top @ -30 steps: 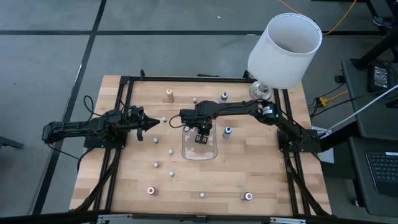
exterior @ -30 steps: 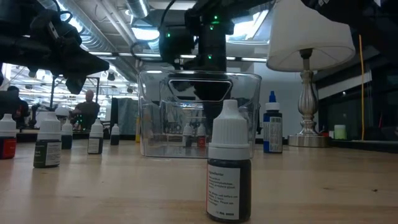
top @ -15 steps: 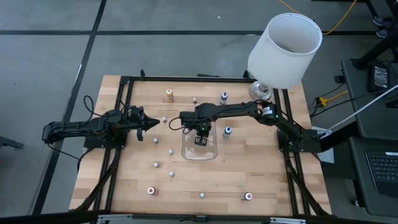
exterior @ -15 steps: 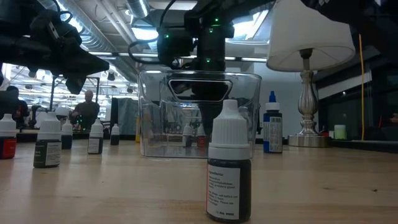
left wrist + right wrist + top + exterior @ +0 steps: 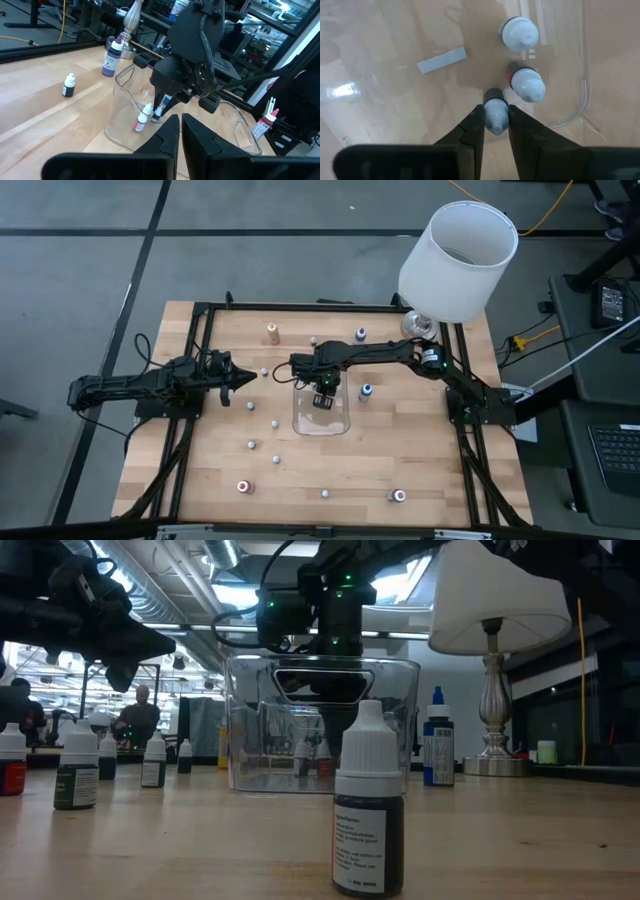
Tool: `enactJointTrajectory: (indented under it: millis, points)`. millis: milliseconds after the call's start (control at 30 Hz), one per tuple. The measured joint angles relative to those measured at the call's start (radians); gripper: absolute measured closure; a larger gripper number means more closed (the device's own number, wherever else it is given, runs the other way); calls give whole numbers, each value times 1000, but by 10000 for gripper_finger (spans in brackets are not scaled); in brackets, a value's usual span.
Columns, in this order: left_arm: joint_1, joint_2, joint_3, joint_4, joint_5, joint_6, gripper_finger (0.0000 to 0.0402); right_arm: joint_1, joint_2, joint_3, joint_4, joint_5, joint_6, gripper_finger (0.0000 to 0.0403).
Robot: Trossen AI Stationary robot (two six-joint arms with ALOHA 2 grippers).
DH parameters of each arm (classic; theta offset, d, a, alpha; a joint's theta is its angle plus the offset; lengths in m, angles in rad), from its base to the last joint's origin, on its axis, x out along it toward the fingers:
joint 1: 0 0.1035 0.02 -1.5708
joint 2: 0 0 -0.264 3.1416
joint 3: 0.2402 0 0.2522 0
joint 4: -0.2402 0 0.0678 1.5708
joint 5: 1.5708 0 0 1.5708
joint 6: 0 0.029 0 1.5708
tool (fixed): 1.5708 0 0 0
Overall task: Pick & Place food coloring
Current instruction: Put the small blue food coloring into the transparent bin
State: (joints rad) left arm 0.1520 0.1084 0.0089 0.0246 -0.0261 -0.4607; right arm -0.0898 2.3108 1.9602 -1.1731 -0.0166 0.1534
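A clear plastic tray (image 5: 343, 426) stands mid-table. My right gripper (image 5: 495, 107) points down into it, shut on a small food coloring bottle (image 5: 495, 111) with a pale cap. Two more bottles (image 5: 519, 33) (image 5: 527, 85) stand upright on the tray floor beside it. Other food coloring bottles stand loose on the wooden table, such as a yellow one (image 5: 272, 333) and a blue one (image 5: 367, 391). My left gripper (image 5: 243, 377) hangs shut and level at the table's left, touching nothing. My right gripper pinches the bottle's cap end (image 5: 496, 119) between its two fingers, coming from above and pointing down. The bottle stands upright below the fingers (image 5: 165, 106), low inside the tray. I cannot tell whether its bottom touches the tray floor.
A white-shaded lamp (image 5: 458, 260) stands at the far right corner. Red bottles (image 5: 242, 487) (image 5: 399, 496) stand near the front edge, and one dark bottle (image 5: 366, 810) is close to the low camera. Black frame rails (image 5: 196, 340) run along the table's sides.
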Motion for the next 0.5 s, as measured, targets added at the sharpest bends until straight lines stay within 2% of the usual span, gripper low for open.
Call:
enactJointTrajectory:
  millis: [500]
  points:
    - [0,0,0,0,0,0,384,0,0,1,-13,20,22,274]
